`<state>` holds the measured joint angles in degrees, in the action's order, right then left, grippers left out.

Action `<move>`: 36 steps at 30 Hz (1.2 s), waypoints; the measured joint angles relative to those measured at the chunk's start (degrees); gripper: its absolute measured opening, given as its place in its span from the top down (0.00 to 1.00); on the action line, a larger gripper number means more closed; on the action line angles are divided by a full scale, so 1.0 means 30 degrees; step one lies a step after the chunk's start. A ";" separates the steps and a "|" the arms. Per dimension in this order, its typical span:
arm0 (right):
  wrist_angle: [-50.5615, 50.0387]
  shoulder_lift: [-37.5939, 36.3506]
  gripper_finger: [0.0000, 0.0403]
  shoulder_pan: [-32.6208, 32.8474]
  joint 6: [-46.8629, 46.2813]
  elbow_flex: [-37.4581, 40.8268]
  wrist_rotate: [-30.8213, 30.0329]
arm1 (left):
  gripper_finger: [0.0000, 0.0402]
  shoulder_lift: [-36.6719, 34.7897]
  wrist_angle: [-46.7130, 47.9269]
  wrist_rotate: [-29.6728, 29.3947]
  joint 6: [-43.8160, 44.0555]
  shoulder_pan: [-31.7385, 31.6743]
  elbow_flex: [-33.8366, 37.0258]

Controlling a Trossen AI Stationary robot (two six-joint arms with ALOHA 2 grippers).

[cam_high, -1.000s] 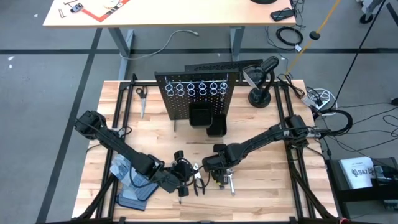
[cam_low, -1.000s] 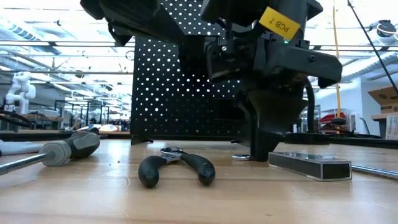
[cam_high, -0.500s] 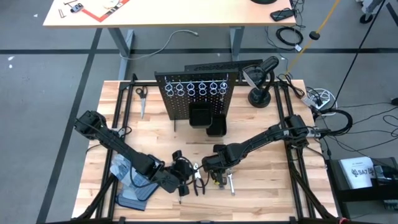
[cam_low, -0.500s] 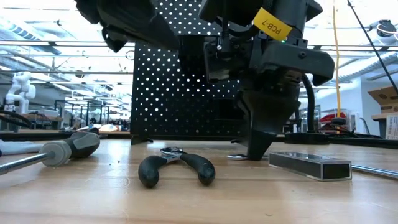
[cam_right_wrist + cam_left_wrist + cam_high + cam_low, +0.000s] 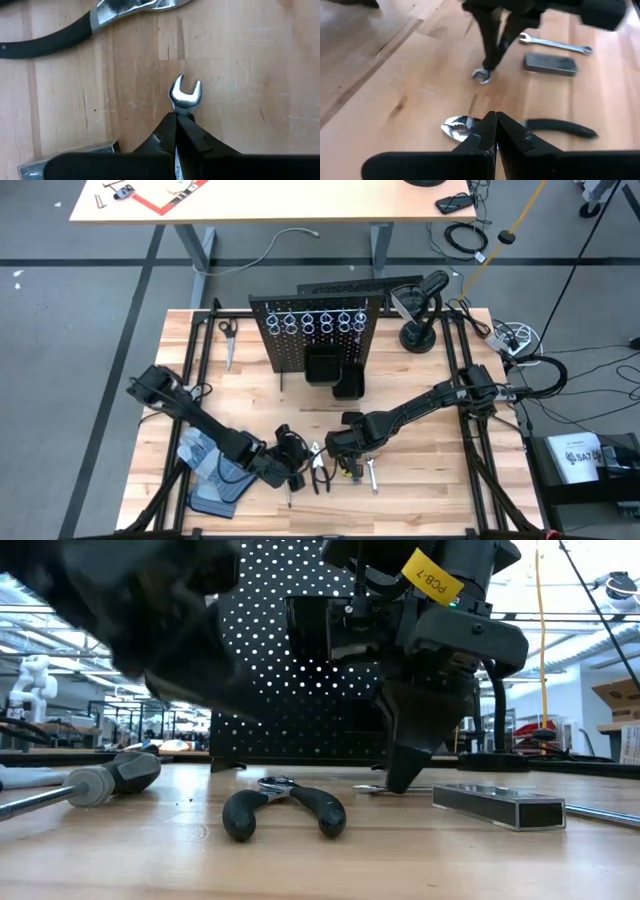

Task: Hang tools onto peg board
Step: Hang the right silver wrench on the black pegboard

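The right gripper (image 5: 176,120) is down at the desk (image 5: 440,480), its jaws closed on the shank of a small silver wrench (image 5: 185,95) whose open end pokes out just past the fingertips. In the low view the same gripper (image 5: 398,780) stands tip-down on the wood with the thin wrench (image 5: 372,788) lying flat at its foot. Seen from above, this gripper (image 5: 350,461) sits near the desk's front edge, at about 6 o'clock from the peg board (image 5: 315,330).

The left gripper (image 5: 495,131) has its jaws pressed together with nothing between them; it hovers just above the pliers (image 5: 520,126), whose silver head and dark handles lie flat on the wood. From above, the left gripper (image 5: 292,470) is at 9 o'clock of the right one, close beside it, with the pliers (image 5: 318,470) between the two.

A short grey metal piece (image 5: 497,805) lies at 3 o'clock of the right gripper in the low view, and a longer silver wrench (image 5: 555,43) rests just beyond it in the left wrist view. The screwdriver (image 5: 95,782) lies on its side at the far 9 o'clock edge of the low view, well apart from the pliers (image 5: 283,808).

The peg board stands upright toward the back of the desk, with its row of silver ring holders (image 5: 315,322) near the top and black bins (image 5: 335,373) at its base. The work gloves (image 5: 215,470) lie at the desk's front left corner.
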<state>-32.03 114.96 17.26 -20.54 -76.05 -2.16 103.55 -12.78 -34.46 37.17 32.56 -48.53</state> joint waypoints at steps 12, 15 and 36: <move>0.0322 -0.0051 1.00 0.0022 0.0062 -0.0051 0.0291 | 0.93 0.3141 -0.5581 0.0437 -0.4004 -0.1967 0.0189; 0.0320 -0.0073 1.00 0.0022 0.0069 -0.0058 0.0453 | 0.86 0.3527 -0.6129 0.1194 -0.5513 -0.2354 0.0189; 0.0342 -0.0109 1.00 -0.0007 -0.0266 -0.0087 0.0767 | 0.61 0.5523 -1.0006 0.3460 -0.9560 -0.2812 0.0103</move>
<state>-31.00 114.63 17.23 -21.34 -76.31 0.14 120.12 -42.80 -24.08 8.49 24.12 -48.22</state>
